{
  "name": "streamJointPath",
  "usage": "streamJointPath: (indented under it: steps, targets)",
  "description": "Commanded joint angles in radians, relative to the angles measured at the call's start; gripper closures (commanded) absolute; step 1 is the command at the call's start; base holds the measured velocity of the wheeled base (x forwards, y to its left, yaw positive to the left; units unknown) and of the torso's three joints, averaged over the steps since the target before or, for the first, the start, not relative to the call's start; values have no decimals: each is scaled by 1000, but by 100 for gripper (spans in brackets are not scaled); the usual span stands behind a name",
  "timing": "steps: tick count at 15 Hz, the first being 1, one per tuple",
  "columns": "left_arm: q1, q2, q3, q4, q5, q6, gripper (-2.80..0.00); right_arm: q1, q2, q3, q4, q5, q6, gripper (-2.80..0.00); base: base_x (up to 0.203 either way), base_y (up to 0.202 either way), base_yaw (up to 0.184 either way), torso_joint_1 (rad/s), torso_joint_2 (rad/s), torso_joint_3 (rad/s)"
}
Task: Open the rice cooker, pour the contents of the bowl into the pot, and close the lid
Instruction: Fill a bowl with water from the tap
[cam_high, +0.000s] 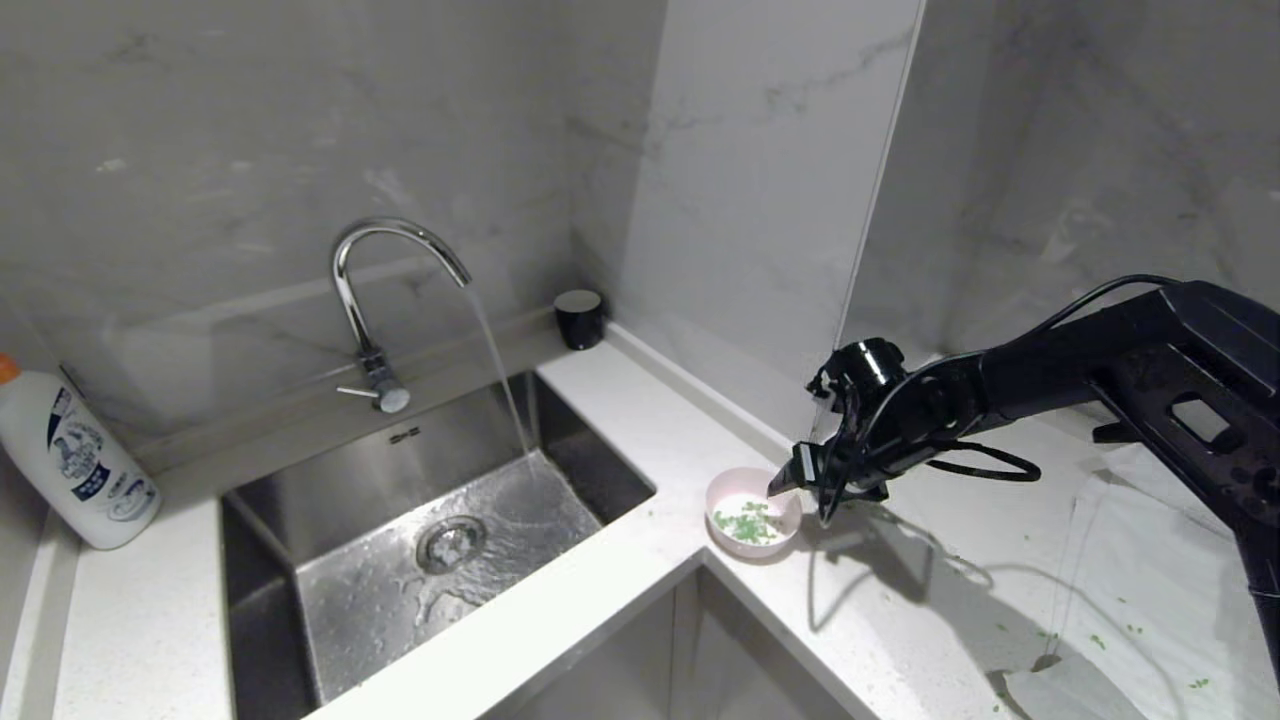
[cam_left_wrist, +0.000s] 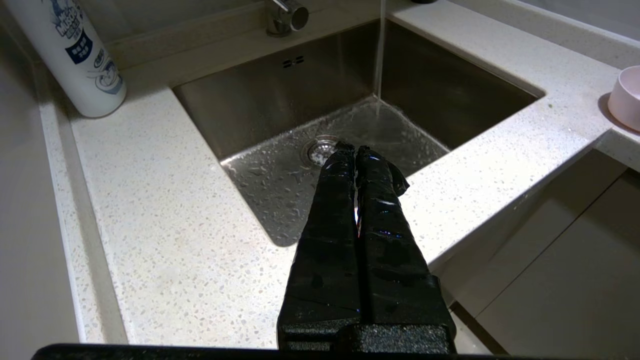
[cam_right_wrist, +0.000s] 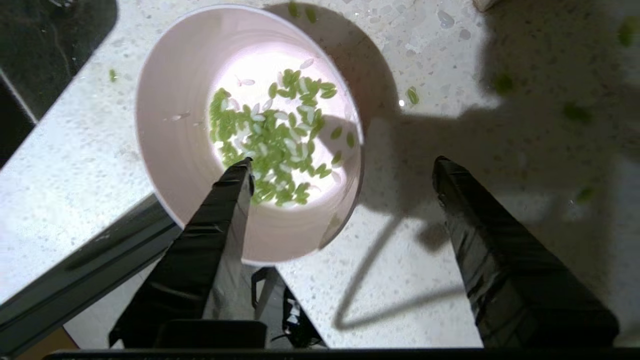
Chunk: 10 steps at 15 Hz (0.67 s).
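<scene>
Bowl (cam_high: 752, 511), pale pink with a white inside, stands on the white speckled countertop (cam_high: 620, 440) at the inner corner of the worktop, just beside the front right corner of the steel sink (cam_high: 420, 520). Contents of the bowl (cam_right_wrist: 272, 137), small green bits mixed with a few pale grains, lie heaped on its floor. Loose green bits (cam_high: 1100, 640) are scattered on the counter to the right, near a crumpled white sheet (cam_high: 1150, 560). Right gripper (cam_right_wrist: 342, 167) hangs directly over the bowl's right rim, pointing down, with its two black fingers spread wide: one finger (cam_right_wrist: 220, 210) is over the inside of the bowl, the other (cam_right_wrist: 480, 225) is outside it over bare counter, and the rim lies between them; neither finger is seen pressing the wall. Left gripper (cam_left_wrist: 356, 150) is held out over the sink's front edge, its fingers pressed together with nothing between them. Faucet (cam_high: 375, 300) is running, the stream landing on the sink floor at the back right corner. White detergent bottle (cam_high: 70, 450) stands at the far left of the counter, and a small black cup (cam_high: 580, 317) stands at the back corner against the marble wall
</scene>
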Motion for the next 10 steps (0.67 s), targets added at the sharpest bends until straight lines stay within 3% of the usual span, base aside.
streamJointPath:
  steps: [1, 10]
  targets:
    - [0, 0, 0, 1, 0, 1, 0, -3, -118, 49, 2, 2, 2, -280, 0, 0, 0, 0, 0, 0]
    - [0, 0, 0, -1, 0, -11, 0, -5, -607, 345, 2, 4, 5, -280, 0, 0, 0, 0, 0, 0]
